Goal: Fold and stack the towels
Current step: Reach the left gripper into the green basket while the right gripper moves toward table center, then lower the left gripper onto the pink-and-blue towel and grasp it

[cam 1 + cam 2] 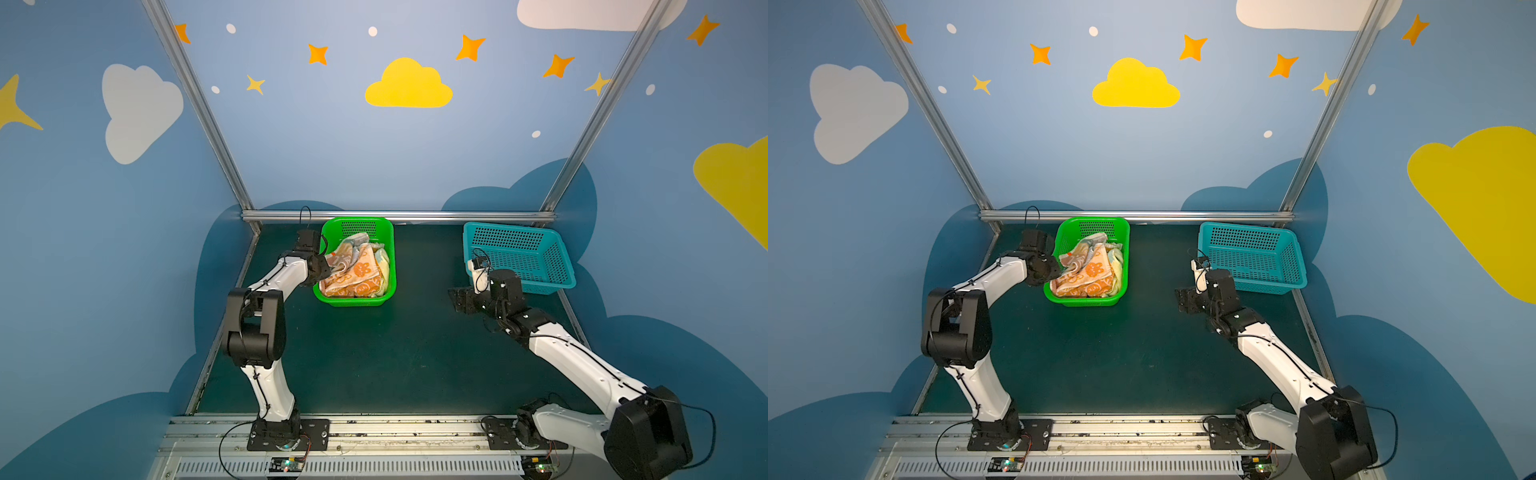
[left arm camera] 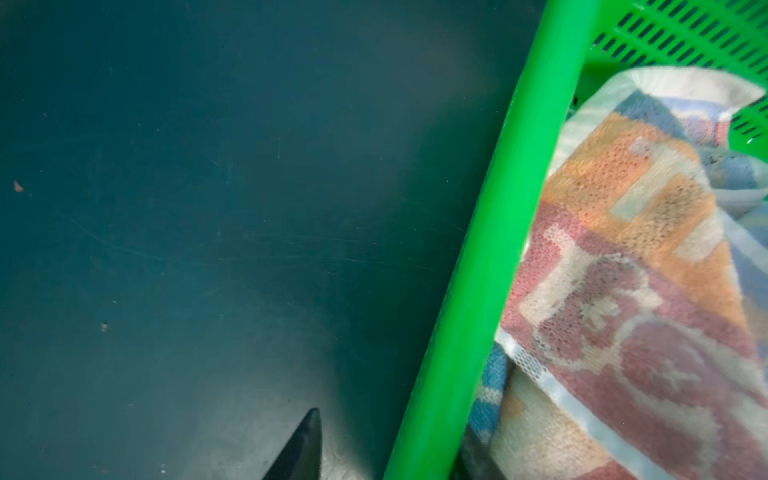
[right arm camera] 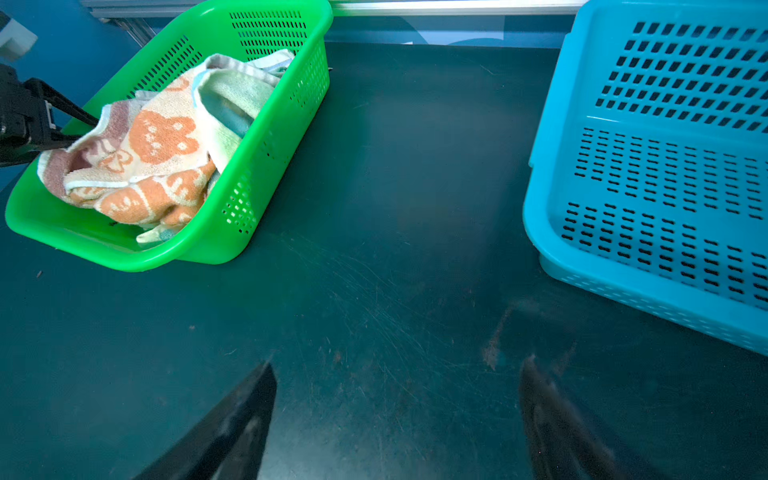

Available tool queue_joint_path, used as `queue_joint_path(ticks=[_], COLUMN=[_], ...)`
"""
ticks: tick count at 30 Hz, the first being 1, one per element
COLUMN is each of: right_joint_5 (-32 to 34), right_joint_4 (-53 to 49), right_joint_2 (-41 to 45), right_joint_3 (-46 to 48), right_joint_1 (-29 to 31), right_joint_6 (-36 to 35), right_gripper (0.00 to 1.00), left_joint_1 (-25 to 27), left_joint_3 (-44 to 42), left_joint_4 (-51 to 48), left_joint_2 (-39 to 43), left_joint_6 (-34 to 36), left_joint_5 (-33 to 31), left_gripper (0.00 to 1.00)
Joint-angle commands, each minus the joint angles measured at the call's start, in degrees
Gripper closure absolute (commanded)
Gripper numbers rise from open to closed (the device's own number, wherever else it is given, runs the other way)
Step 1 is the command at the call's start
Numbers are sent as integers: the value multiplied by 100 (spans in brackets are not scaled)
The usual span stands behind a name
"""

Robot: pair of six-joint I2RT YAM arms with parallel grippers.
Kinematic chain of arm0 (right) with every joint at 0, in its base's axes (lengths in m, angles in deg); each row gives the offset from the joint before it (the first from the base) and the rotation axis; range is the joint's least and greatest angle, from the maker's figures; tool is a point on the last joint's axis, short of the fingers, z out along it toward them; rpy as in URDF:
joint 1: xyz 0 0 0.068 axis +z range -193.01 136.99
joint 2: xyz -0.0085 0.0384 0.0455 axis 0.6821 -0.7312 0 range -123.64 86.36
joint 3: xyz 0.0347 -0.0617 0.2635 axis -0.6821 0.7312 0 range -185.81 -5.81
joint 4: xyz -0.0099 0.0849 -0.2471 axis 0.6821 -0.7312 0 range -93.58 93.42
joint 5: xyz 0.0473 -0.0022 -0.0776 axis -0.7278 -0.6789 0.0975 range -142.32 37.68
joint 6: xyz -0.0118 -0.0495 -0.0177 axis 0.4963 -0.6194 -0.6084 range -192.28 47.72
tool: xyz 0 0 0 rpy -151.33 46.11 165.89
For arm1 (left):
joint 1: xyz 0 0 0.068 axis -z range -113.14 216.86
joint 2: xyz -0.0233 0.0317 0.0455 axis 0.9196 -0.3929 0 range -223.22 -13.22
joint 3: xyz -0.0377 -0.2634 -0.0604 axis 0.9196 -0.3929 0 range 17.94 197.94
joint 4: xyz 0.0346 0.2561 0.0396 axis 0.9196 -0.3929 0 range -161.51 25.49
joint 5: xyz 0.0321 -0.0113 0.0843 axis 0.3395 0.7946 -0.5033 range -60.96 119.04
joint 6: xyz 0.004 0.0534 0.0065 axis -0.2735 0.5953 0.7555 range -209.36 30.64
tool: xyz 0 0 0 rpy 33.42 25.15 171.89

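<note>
Small terry towels [image 1: 358, 272], orange, blue and pale yellow, one with orange bear faces, lie crumpled inside the green perforated plastic basket [image 1: 353, 302]. My left gripper [image 3: 88, 131] reaches over that basket's left rim, jaws half closed about that rim; whether they pinch it I cannot tell. My right gripper [image 3: 399, 365] hangs well right of the basket, jaws wide, holding nothing
</note>
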Motion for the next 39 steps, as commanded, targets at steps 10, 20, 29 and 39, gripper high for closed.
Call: queue_joint_path(ticks=[10,20,29,39], right_joint_5=[36,41,78,58], right_joint_4=[-39,-163,-294,-274], right_joint_2=[-639,-1041,-1392,-1529], right_joint_3=[-467,-768,-1037,-1121], right_joint_1=[265,570,848,1037], right_joint_6=[22,-20,-19,-38], right_gripper=[13,13,13,13], left_joint_1=[-858,-1849,-1847,-1092], left_joint_3=[99,619,829,-18], left_joint_4=[-694,-1160,-1238,-582], left_joint_2=[229,170,551,1494], left_joint_6=[206,591,510,510], left_joint_5=[-885,-1024,-1104,164], left_gripper=[78,62,16,14])
